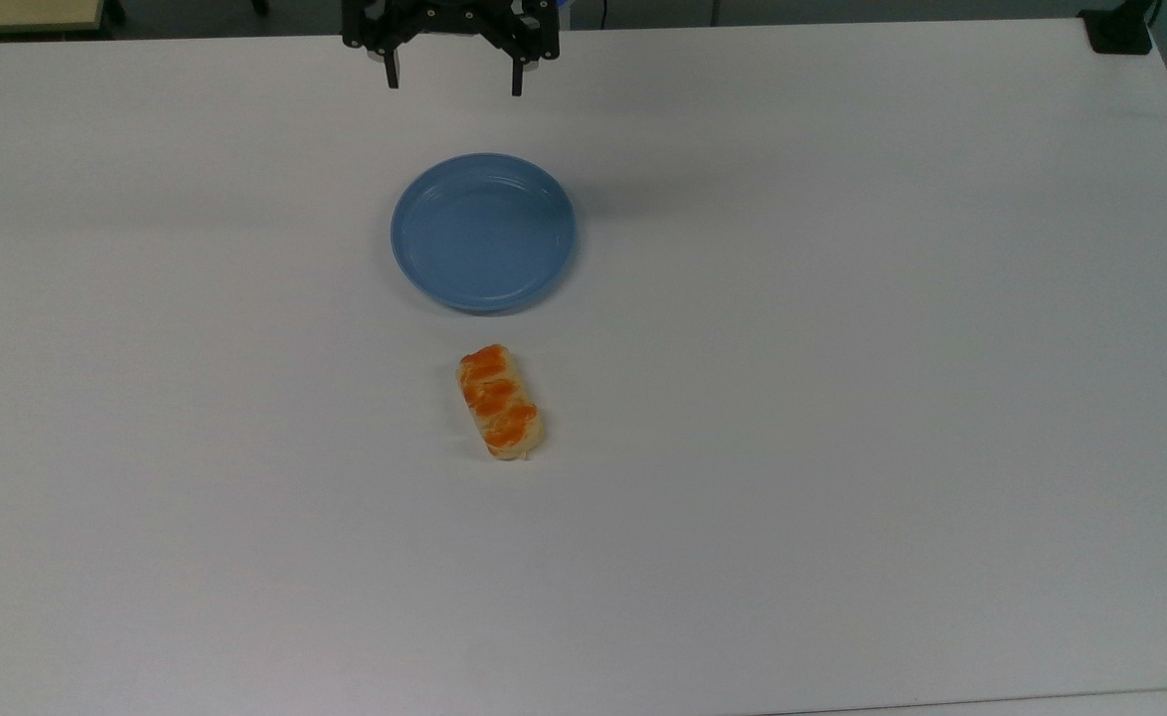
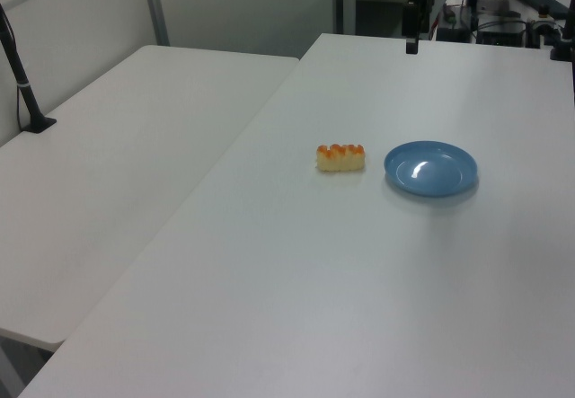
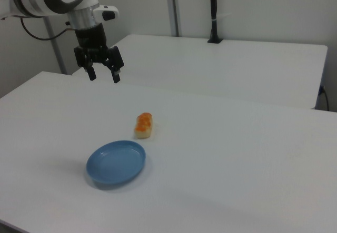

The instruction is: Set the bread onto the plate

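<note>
Lying apart, bread (image 1: 500, 402), plate (image 1: 483, 233), pincer (image 1: 452, 80) spread

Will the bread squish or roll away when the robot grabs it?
The bread looks soft and puffy, so it will probably squash a little if squeezed hard. It lies flat on its long side on the table, so it likely won't roll. It seems small and light, easy for the open gripper to lift onto the plate.
</note>
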You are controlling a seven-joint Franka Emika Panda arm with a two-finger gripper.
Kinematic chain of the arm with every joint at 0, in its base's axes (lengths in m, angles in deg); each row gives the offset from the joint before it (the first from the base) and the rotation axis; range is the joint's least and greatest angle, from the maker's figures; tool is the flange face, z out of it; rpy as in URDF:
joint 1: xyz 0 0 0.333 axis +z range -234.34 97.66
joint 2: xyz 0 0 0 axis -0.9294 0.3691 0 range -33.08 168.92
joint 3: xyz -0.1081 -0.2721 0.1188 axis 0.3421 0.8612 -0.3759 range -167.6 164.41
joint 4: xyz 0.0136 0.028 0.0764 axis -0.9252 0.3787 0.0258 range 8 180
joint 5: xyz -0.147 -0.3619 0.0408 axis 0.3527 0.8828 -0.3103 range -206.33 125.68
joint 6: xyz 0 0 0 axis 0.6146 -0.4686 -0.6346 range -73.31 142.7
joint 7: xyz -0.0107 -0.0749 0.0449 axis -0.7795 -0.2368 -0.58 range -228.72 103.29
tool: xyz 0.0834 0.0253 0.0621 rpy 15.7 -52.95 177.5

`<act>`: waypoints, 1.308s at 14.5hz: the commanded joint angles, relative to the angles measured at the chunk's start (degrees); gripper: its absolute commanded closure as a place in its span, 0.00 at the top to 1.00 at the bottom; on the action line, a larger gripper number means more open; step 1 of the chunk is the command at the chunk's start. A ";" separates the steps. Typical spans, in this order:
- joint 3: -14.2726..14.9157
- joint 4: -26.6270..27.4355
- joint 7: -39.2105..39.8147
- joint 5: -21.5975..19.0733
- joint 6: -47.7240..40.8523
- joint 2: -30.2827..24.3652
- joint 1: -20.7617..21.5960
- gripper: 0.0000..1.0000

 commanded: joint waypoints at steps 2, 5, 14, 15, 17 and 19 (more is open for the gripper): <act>0.42 2.02 -0.17 -0.93 -0.81 -1.84 0.00 1.00; 0.42 2.02 -0.09 -0.93 -0.72 -1.76 0.00 1.00; 0.42 1.58 3.50 -1.10 2.17 0.70 0.08 1.00; 0.42 1.14 5.61 -1.54 4.18 2.88 0.00 1.00; 0.42 0.61 6.51 -3.12 9.97 7.10 -0.09 1.00; 0.42 0.53 6.42 -3.30 14.89 11.84 0.00 1.00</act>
